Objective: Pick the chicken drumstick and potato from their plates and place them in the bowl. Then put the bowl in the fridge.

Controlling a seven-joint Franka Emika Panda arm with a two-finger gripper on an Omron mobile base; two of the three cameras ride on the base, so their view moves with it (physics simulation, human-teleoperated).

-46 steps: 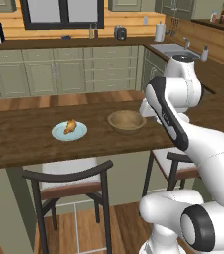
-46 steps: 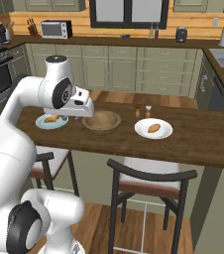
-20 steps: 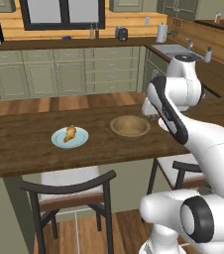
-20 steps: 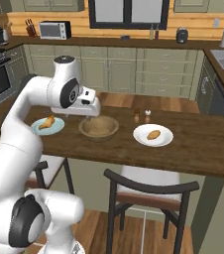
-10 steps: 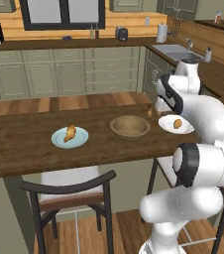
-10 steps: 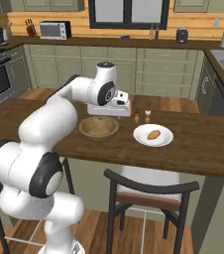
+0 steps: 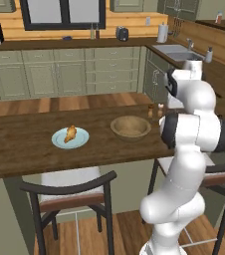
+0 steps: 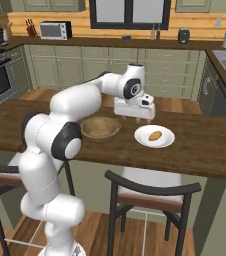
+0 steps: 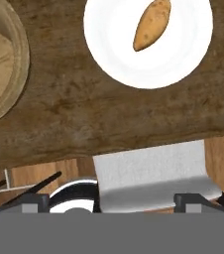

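The bowl (image 8: 101, 128) sits on the counter (image 8: 205, 145) between two plates. The drumstick (image 7: 71, 133) lies on the left plate (image 7: 59, 141); the potato (image 8: 155, 135) lies on the right plate (image 8: 144, 133). Chairs (image 8: 150, 196) stand before the counter.

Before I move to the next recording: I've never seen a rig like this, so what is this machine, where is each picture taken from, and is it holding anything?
It is a rendered kitchen with a white robot arm on a driving base. Two pictures come from cameras on the base, behind the arm to its left and right; the third looks down from the hand itself. On the wooden counter lie a pale blue plate with the chicken drumstick, an empty wooden bowl, and a white plate with the potato. The gripper hangs over the counter between bowl and potato plate, jaws open, holding nothing. Neither food item is in the bowl yet.
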